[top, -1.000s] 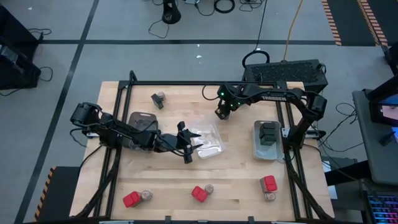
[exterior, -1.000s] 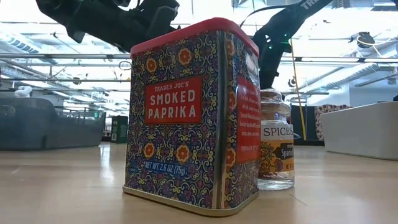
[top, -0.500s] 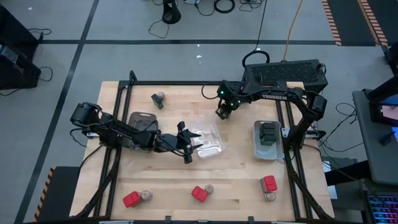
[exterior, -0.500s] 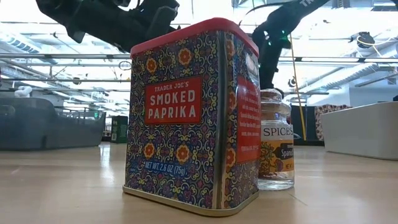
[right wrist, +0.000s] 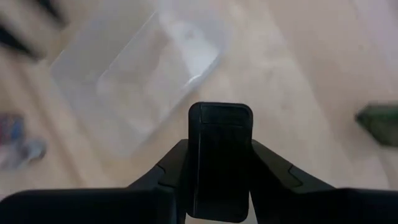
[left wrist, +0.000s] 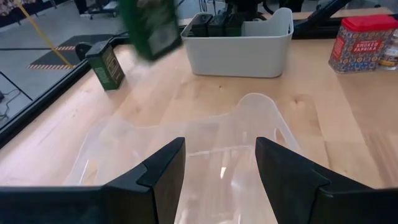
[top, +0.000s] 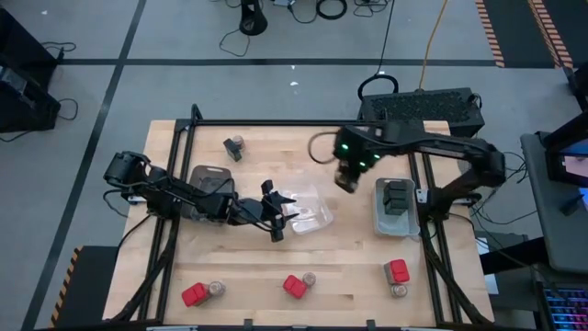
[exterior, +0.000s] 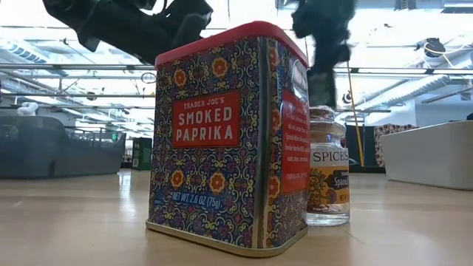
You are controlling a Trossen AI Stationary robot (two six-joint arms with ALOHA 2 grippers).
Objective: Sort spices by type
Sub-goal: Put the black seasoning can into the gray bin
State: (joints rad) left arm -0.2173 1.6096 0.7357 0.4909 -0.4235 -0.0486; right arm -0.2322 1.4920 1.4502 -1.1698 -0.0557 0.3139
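1. The wooden table (top: 358, 248) carries everything. The grey tray (top: 393, 208) sits by its right edge and already holds black boxes (top: 396, 196). A clear tray (top: 308, 210) lies near the middle, and a darker tray (top: 209, 177) towards the left edge.
2. The left gripper (top: 280, 217) hovers above the clear tray's left rim, its fingers (left wrist: 158, 171) apart and holding nothing.
3. The right gripper (top: 346, 179) hangs between the clear tray and the grey tray, its fingers clamped on a black box (right wrist: 220, 158), which shows plainly in the right wrist view.
4. Three red boxes (top: 194, 295), each with a small jar (top: 217, 289) beside it, wait along the front edge. One more black box (top: 231, 147) and a jar stand near the back edge.
5. To do this step well, I judge the right arm should carry the box level over the grey tray, lower it beside those already there, and release only once it is seated.
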